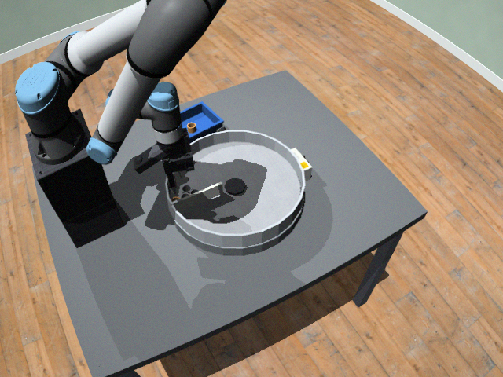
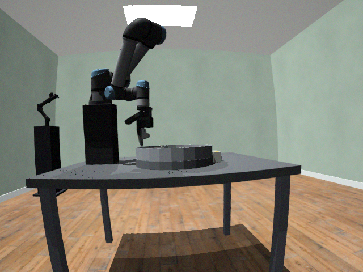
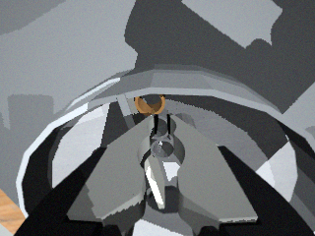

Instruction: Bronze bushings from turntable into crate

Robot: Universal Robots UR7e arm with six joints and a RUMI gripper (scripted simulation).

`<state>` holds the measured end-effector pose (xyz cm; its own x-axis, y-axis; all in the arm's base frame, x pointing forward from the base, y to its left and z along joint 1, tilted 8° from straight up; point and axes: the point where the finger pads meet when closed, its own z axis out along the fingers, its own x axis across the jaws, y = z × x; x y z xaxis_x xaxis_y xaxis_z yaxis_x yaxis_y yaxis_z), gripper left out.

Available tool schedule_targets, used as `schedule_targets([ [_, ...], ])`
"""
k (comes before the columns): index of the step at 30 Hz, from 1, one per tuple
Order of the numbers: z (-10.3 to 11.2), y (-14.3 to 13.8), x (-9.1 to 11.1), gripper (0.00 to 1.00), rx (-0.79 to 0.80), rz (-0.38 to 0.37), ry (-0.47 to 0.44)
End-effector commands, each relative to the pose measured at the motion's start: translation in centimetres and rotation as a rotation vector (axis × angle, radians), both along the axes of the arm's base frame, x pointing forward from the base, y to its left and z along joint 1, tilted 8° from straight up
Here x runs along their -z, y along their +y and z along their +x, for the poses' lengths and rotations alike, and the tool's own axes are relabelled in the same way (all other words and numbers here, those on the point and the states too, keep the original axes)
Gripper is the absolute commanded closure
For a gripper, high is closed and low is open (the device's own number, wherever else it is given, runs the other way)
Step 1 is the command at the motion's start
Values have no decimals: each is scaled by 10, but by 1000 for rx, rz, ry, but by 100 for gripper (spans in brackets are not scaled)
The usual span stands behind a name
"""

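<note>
The turntable [image 1: 237, 188] is a round white-walled tray on the grey table. My gripper [image 1: 174, 187] hangs over its left inner edge, fingers close together with nothing seen between them. A bronze bushing [image 1: 175, 198] lies in shadow by the wall, just past the fingertips; in the wrist view the bronze bushing [image 3: 150, 104] sits a little left of and beyond the fingertips. Two dark steel bushings [image 1: 189, 189] lie just right of it. The blue crate [image 1: 201, 116] stands behind the turntable and holds one bronze bushing [image 1: 192, 127].
A slanted bar [image 1: 211, 190] and a dark octagonal hub [image 1: 235, 185] sit inside the turntable. A white box with a yellow label [image 1: 302, 162] is fixed to its right rim. The robot's black pedestal [image 1: 68, 178] stands at the table's left.
</note>
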<state>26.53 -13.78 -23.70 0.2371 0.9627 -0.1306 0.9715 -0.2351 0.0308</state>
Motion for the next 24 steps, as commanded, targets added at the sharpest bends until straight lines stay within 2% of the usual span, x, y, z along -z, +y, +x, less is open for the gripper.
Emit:
schedule_targets([
  [1,1,-3,7,95,2,-1,-2],
  [10,1,-5,21,95,2,-1,-2],
  [24,1,-4,21,95,1,0,-1],
])
